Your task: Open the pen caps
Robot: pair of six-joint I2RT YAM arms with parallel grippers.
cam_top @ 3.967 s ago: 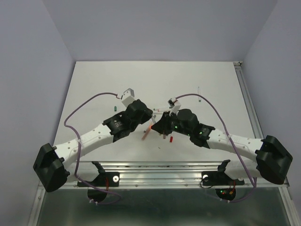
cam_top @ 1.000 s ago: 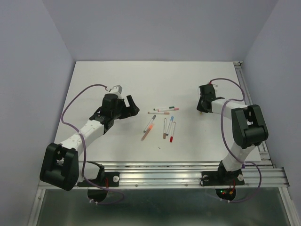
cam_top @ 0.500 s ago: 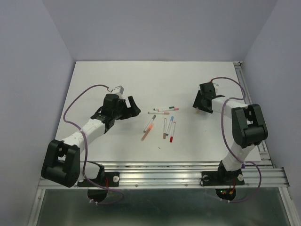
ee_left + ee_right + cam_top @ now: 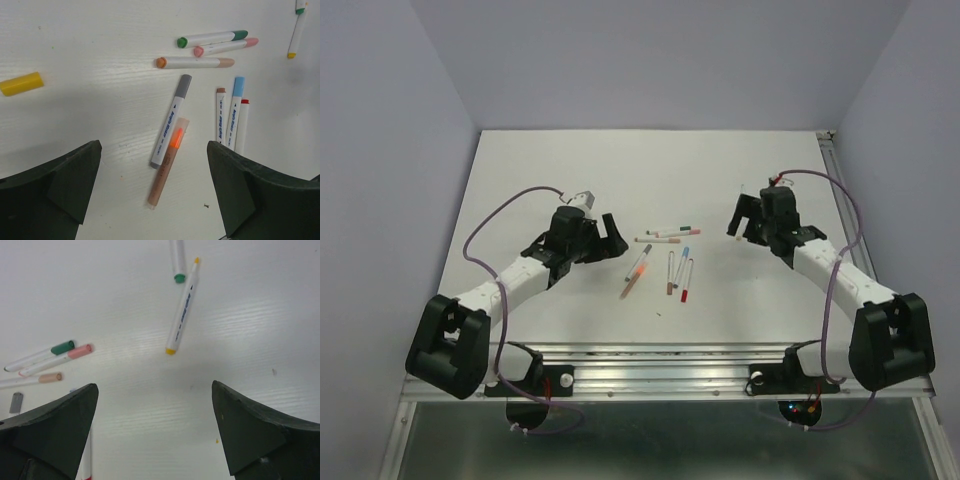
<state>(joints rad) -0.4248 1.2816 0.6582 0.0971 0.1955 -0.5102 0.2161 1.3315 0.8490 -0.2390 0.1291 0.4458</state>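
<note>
Top view first: both arms reach out over the white counter (image 4: pixel 560 170). The left hand (image 4: pixel 611 232) and right hand (image 4: pixel 741 215) are both spread wide and hold nothing. The bunch of pens (image 4: pixel 665 255) sits mid-frame between them. The left hand is just beside the bunch and the right hand is off to its upper right. From up here the caps are small but I can sort them out by colour.

Left wrist view: the fingers (image 4: pixel 55 190) sit in the bottom corners, far apart, with only counter and pens between them. A loose yellow cap (image 4: pixel 21 83) lies alone at the left edge, well apart from everything. The grey cap (image 4: pixel 184 84) is on its barrel at centre, the green cap (image 4: pixel 240 34) and pink cap (image 4: pixel 251 42) are on theirs in the upper right, and the blue cap (image 4: pixel 239 85) is on its pen right of centre. The grey-capped pen has dark print down the barrel, but I can't read it.

Right wrist view: the fingers (image 4: pixel 50 425) are in the bottom corners, wide apart, with nothing gripped. A yellow pen (image 4: pixel 182 305) lies top centre with its tip bare. It has blue print on the barrel, which is unreadable too. The green and pink caps show at the left edge.
</note>
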